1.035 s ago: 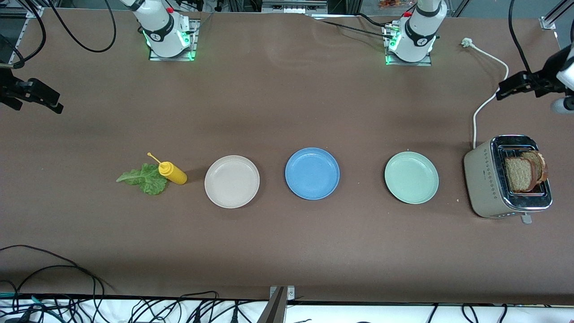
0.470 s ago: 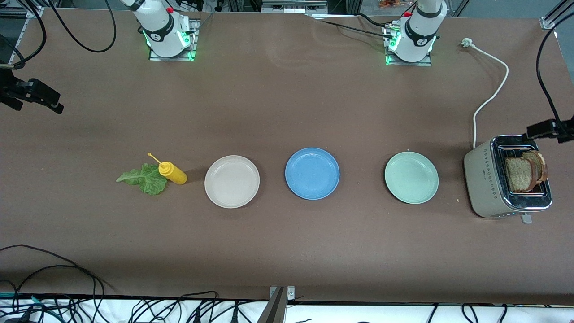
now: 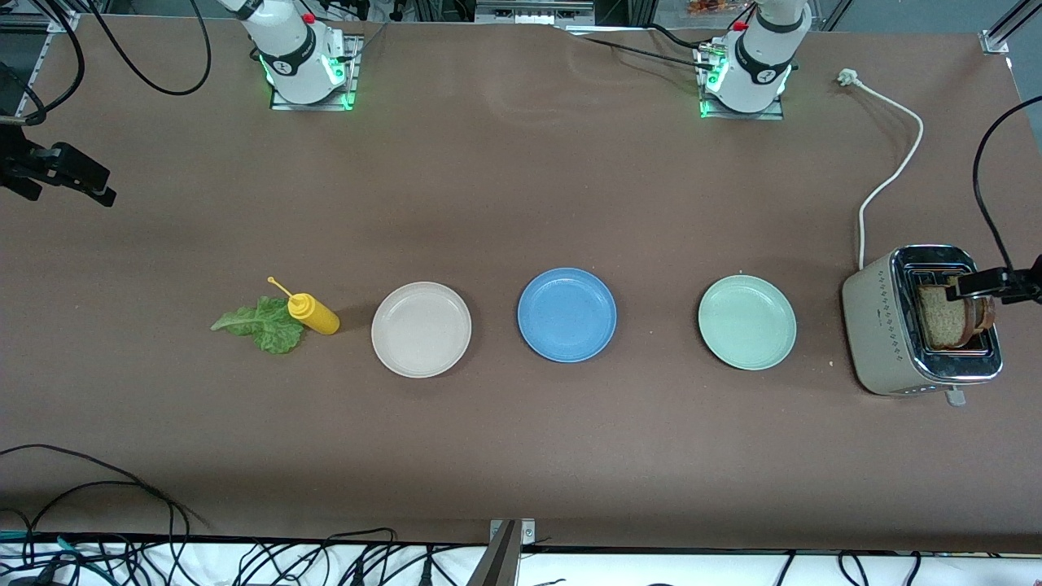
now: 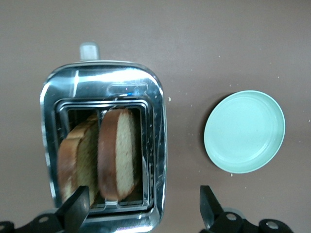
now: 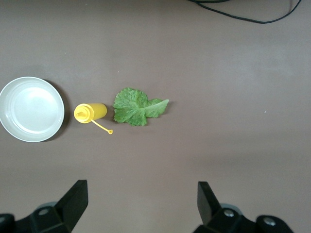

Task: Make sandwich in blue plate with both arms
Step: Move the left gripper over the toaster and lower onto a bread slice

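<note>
The blue plate point(image 3: 566, 314) lies bare at mid-table. Two brown bread slices point(image 3: 943, 319) stand upright in the slots of a cream and chrome toaster point(image 3: 883, 325) at the left arm's end; the left wrist view shows one slice point(image 4: 119, 150) beside the other point(image 4: 77, 155). My left gripper point(image 3: 981, 285) point(image 4: 143, 213) hangs open over the toaster, gripping nothing. A green lettuce leaf point(image 3: 260, 325) point(image 5: 136, 108) lies at the right arm's end. My right gripper point(image 3: 77, 175) point(image 5: 141, 206) waits open over bare table at that end.
A yellow squeeze bottle point(image 3: 313, 314) lies touching the lettuce. A beige-white plate point(image 3: 421, 329) and a mint-green plate point(image 3: 746, 321) flank the blue one. The toaster's white cord point(image 3: 891, 175) runs toward the left arm's base. Black cables hang along the table's near edge.
My left gripper has travelled from over the cord to over the toaster's slots and now covers part of the bread. The right arm has not moved.
</note>
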Robot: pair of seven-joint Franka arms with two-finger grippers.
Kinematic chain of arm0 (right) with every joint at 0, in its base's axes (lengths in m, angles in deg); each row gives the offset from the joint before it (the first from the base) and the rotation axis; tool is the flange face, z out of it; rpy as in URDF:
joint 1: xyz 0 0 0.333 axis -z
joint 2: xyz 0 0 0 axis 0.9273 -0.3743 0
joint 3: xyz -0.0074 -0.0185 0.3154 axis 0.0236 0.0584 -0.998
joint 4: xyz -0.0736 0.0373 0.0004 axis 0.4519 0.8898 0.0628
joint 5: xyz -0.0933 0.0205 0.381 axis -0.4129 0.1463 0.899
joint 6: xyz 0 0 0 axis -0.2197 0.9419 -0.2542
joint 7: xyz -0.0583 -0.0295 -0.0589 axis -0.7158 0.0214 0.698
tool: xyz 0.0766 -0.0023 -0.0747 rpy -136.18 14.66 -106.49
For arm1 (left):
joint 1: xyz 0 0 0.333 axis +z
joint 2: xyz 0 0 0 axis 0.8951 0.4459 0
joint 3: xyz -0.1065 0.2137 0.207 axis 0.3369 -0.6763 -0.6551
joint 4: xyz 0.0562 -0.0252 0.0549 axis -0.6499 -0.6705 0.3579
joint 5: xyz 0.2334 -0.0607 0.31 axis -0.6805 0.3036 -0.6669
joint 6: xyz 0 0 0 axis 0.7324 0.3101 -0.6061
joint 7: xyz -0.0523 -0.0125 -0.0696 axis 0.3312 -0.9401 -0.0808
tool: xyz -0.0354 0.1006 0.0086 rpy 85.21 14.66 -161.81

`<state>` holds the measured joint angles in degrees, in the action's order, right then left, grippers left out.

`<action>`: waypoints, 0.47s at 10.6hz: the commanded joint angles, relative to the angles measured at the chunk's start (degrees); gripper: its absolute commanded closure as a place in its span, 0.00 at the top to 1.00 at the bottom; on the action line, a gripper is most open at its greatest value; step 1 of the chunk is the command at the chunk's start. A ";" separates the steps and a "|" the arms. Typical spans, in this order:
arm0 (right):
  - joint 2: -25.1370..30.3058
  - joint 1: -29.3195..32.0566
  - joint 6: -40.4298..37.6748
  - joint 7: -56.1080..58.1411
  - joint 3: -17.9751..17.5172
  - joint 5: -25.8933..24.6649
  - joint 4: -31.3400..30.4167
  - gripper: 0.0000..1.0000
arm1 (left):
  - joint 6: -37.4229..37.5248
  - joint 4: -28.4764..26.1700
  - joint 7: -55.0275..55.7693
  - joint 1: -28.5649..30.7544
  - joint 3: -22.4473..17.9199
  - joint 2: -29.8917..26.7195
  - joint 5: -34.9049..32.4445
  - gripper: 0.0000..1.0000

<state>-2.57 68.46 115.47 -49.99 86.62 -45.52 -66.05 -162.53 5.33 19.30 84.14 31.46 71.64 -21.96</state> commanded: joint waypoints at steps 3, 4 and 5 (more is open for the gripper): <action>-0.60 0.00 -0.67 0.42 0.11 1.02 0.88 1.00 | -3.56 1.66 -4.49 1.87 0.43 5.90 2.56 1.00; -0.60 0.00 -0.59 0.42 0.11 1.02 0.88 1.00 | -3.56 1.22 -4.49 2.22 0.43 5.91 2.56 1.00; -0.60 0.00 -0.59 0.42 0.11 1.02 0.88 1.00 | -3.30 1.13 -4.58 2.31 0.43 5.91 2.65 0.88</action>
<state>-2.92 68.46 115.47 -49.99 86.61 -45.52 -66.06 -166.30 5.40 16.81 85.50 31.48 77.13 -21.14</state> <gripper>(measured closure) 0.000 0.000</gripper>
